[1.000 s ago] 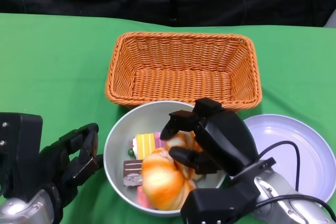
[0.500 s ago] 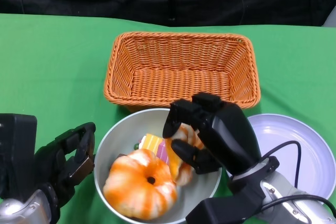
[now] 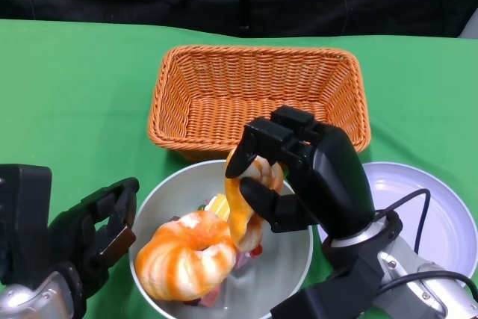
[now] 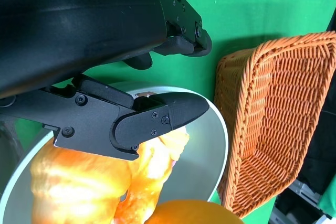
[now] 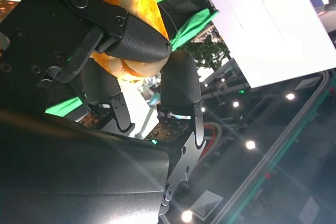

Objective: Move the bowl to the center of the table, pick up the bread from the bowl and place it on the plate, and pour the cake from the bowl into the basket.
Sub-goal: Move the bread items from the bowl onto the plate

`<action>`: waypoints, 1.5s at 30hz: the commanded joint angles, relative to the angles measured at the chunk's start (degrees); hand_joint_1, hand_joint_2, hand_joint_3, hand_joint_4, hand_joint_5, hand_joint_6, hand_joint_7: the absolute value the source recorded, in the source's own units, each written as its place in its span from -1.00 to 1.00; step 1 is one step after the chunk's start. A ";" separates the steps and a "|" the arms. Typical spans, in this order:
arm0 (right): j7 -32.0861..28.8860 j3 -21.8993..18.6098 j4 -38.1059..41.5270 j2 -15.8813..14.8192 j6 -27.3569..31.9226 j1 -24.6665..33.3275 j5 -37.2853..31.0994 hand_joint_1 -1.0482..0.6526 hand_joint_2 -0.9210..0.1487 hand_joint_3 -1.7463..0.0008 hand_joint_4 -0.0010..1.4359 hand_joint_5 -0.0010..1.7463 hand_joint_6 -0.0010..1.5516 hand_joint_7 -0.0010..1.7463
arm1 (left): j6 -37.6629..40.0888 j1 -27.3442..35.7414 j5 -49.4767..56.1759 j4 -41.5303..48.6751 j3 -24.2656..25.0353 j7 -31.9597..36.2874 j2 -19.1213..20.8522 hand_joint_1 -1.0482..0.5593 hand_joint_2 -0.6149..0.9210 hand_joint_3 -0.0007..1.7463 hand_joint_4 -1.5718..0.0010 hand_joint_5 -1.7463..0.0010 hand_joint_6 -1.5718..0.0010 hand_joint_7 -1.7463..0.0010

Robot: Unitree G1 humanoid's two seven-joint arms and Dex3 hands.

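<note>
A: Starting with the head view: what does the right hand [image 3: 299, 177] have, at centre right of the frame?

B: Its fingers [image 3: 263, 140] grip a twisted, glazed bread [image 3: 243, 199], raised above the bowl [image 3: 295, 259], which sits at lower centre on the green bench [image 3: 75, 87].

A: And inside the bowl?

B: A second bread [image 3: 183, 255], ring-shaped and striped orange and white, lies in its left half. Bits of coloured cake [image 3: 218, 203] peek out beside and beneath it, mostly hidden.

A: The left hand [image 3: 93, 233]?

B: Lower left, just beside the bowl's rim. Its fingers are curled loosely, apart and holding nothing.

A: The other pieces?

B: The wicker basket [image 3: 258, 95] stands at upper centre, right behind the bowl. The pale plate [image 3: 433, 207] lies at lower right, partly behind the right forearm.

A: Now the right wrist view.

B: Black fingers [image 5: 139, 40] clamp orange bread [image 5: 126, 3] at the upper left of the frame. Beyond are room lights and a white panel.

A: And the left wrist view?

B: The left hand's shell fills the upper left and its fingers [image 4: 157, 119] reach over the bowl [image 4: 215, 145] without closing on anything. Bread [image 4: 79, 182] fills the lower left, and the basket [image 4: 273, 124] stands at right.
</note>
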 commanded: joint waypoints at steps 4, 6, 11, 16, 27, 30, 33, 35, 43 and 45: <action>-3.36 -1.61 0.22 -0.29 -1.32 -1.69 -0.67 -0.05 0.18 -0.81 0.40 1.00 -0.01 1.00 | 0.41 -0.30 0.06 0.26 0.55 -0.56 1.28 -0.40 1.00 -0.25 1.00 -0.01 0.57 0.95; -4.05 -1.95 0.48 -0.53 -1.26 -2.24 -1.09 -0.06 0.19 -0.82 0.40 1.00 -0.01 1.00 | 0.38 -0.35 0.01 0.42 0.55 -0.65 1.31 -0.40 1.00 -0.25 1.00 -0.01 0.57 0.95; -5.75 -3.24 1.24 -1.63 -1.96 -3.94 -1.35 -0.03 0.32 -0.89 0.39 1.00 -0.02 1.00 | 0.45 -0.55 -0.14 0.45 0.44 -0.54 0.94 -0.39 1.00 -0.25 1.00 0.00 0.57 0.95; -5.29 -4.66 0.84 -2.14 -4.55 -4.30 0.78 -0.02 0.36 -0.96 0.38 1.00 -0.03 1.00 | 0.39 -0.66 0.01 0.44 0.21 -0.62 1.05 -0.40 1.00 -0.25 1.00 -0.04 0.57 0.96; -1.86 -10.38 -3.81 -5.06 -6.14 -0.97 4.50 0.01 0.44 -1.00 0.36 1.00 0.03 0.90 | 0.11 -0.65 -0.08 0.49 0.15 -0.93 0.93 -0.40 1.00 -0.24 1.00 -0.03 0.58 0.96; 1.25 -12.49 -6.44 -7.48 -3.07 0.68 3.46 -0.01 0.43 -1.00 0.35 1.00 -0.02 0.96 | -0.35 -0.81 -0.07 0.95 0.04 -1.43 1.14 -0.41 1.00 -0.24 1.00 -0.03 0.57 0.96; 3.62 -14.03 -8.88 -9.06 -1.35 2.70 3.43 -0.02 0.47 -0.99 0.35 1.00 -0.03 0.95 | 0.11 -0.82 -0.22 0.58 0.17 -1.32 1.20 -0.41 1.00 -0.24 1.00 0.00 0.57 0.96; 4.50 -14.91 -10.31 -9.79 -0.34 4.09 3.11 -0.04 0.46 -0.97 0.34 1.00 -0.02 0.90 | 0.52 -0.77 -0.33 0.25 0.33 -1.05 1.13 -0.41 1.00 -0.24 1.00 0.01 0.56 0.96; 5.35 -17.11 -10.45 -11.96 0.80 7.78 3.10 0.00 0.49 -0.95 0.34 1.00 -0.01 0.86 | 0.72 -0.46 -0.21 -0.48 -0.25 -1.38 1.66 -0.40 1.00 -0.24 1.00 -0.01 0.56 0.96; 5.55 -17.12 -10.37 -12.06 0.87 8.18 3.28 0.00 0.47 -0.95 0.35 1.00 -0.01 0.88 | 0.71 -0.34 -0.24 -0.61 -0.39 -1.51 1.81 -0.40 1.00 -0.24 1.00 0.00 0.57 0.97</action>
